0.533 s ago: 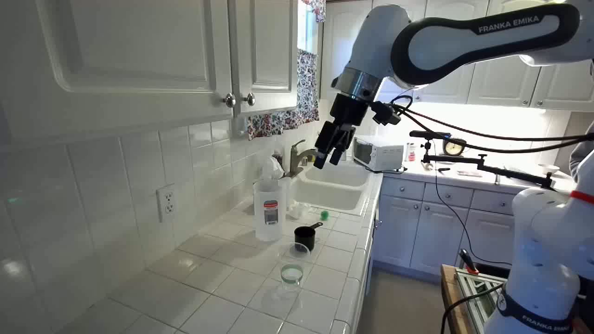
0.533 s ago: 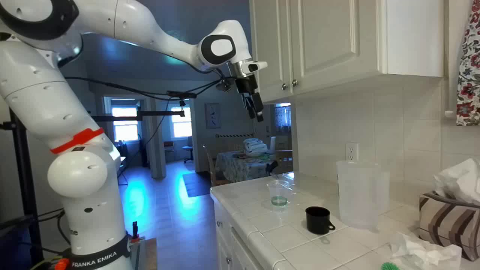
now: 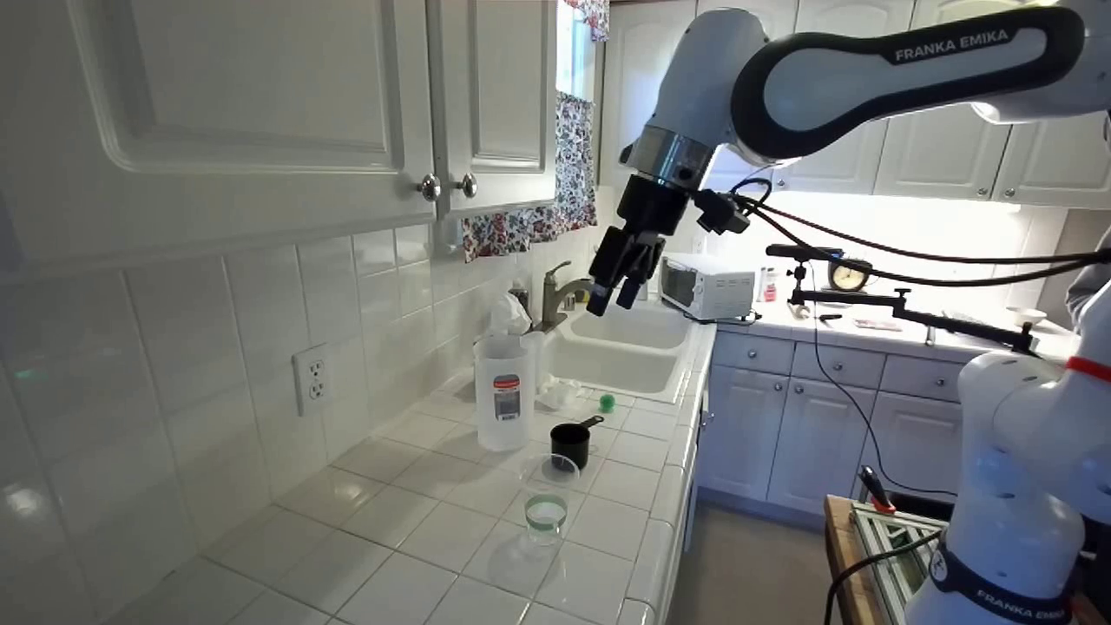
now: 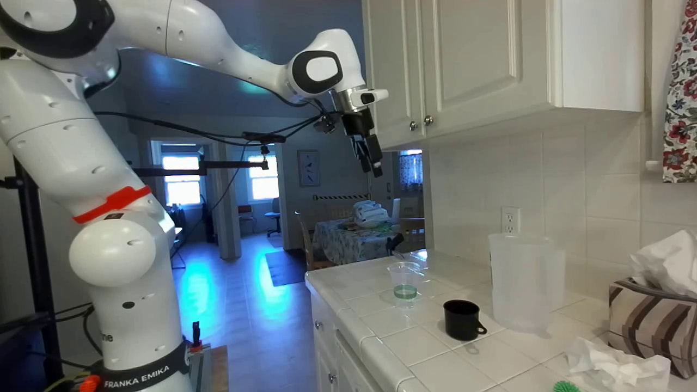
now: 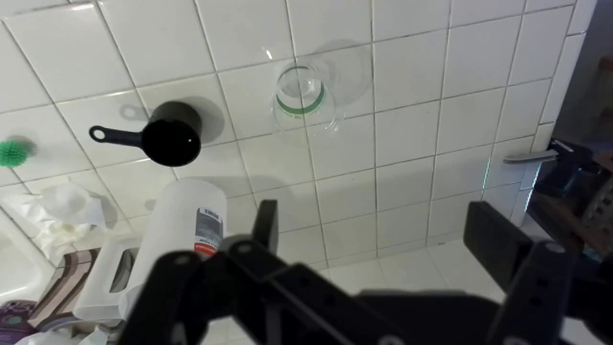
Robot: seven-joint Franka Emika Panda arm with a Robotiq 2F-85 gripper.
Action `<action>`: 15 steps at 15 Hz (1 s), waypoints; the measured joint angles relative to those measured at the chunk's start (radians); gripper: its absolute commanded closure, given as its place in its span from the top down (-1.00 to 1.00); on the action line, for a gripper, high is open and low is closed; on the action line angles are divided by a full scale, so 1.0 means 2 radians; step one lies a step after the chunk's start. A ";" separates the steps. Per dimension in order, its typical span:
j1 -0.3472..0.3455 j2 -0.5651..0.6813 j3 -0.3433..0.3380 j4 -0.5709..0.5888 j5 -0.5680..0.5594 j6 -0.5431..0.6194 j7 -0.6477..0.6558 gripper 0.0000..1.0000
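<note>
The pincer (image 5: 372,218) hung spread wide and empty, well above the tabletop (image 4: 435,359). Nearer its front edge than the translucent pitcher (image 3: 504,399), the clear cup (image 5: 300,103) and black measuring cup (image 5: 171,136) stood upright, presumably for stability.

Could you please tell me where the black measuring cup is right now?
In the wrist view, the black measuring cup stands left of centre on the tiled counter, between the green spiky ball and the clear cup.
</note>
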 measured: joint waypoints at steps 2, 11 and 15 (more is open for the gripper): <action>0.000 0.000 0.000 0.000 0.000 0.000 0.000 1.00; -0.018 0.019 -0.036 -0.024 -0.003 0.005 -0.059 1.00; -0.020 0.034 -0.059 -0.044 -0.013 0.030 -0.143 1.00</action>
